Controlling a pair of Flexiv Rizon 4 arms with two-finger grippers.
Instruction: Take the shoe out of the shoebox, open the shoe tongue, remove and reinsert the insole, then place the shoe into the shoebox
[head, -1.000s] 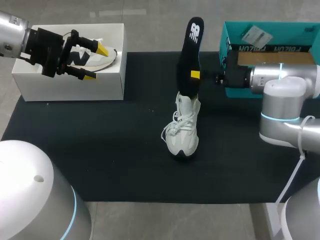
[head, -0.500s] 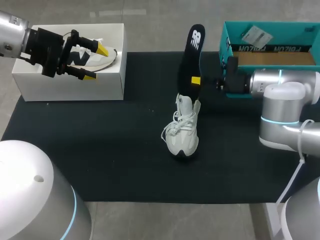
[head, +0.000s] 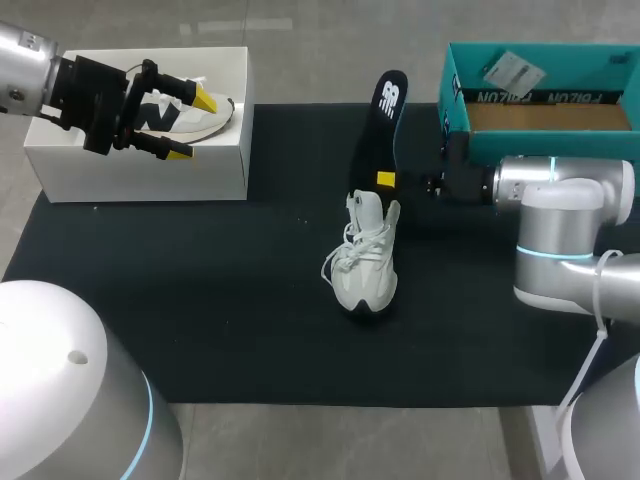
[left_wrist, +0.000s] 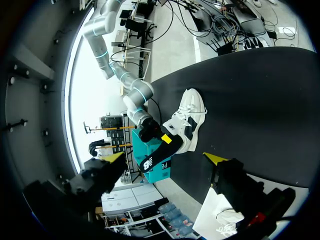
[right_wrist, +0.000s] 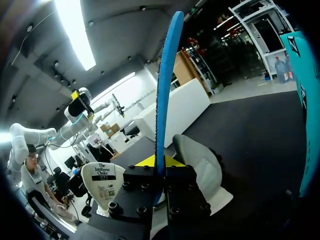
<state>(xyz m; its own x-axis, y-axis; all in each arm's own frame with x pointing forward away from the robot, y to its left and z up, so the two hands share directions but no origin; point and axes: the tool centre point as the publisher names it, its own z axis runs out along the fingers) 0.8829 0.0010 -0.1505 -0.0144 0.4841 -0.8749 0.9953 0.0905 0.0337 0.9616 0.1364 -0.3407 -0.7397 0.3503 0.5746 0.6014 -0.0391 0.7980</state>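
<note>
1. The right gripper (head: 385, 180) pinches the insole (head: 386, 115) low on its length; in its wrist view both fingers clamp the thin blue edge
2. The insole stands almost upright, its lower end at the collar of the white shoe (head: 362, 268), which lies on the black mat (head: 200, 300), toe towards the robot
3. I judge the step to be reinserting: feed the lower end down towards the toe and tilt the insole flatter as it goes, so it neither buckles nor catches the tongue. Nothing holds the shoe, so push gently
4. The right arm reaches in level, just before the teal box (head: 452, 85)
5. The left gripper (head: 190, 125) hangs spread and empty over the white shoebox (head: 140, 172), which holds another shoe (head: 215, 118)
</note>
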